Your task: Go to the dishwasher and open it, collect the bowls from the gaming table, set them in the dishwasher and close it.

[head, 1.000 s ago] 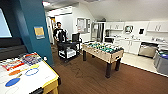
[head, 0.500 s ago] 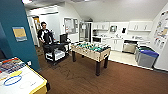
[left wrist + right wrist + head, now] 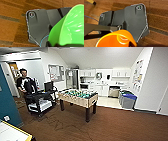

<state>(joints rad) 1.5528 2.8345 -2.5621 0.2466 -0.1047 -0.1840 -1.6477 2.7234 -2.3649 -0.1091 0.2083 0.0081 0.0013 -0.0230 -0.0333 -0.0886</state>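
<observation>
Your large lime-green bowl (image 3: 70,26) sits close against the left wrist camera, above the brown carpet (image 3: 11,26); I cannot tell if the left end effector is closed on it. The small orange bowl (image 3: 116,40) is near the right wrist camera in the same way, and there also I cannot tell the state of the right end effector. In the head view, a yellow-edged corner of the gaming table (image 3: 23,134) shows nearby. The dishwasher (image 3: 114,92) stands in the far kitchen, beyond the foosball table (image 3: 78,98). A person (image 3: 25,84) stands behind a black cart (image 3: 41,100).
</observation>
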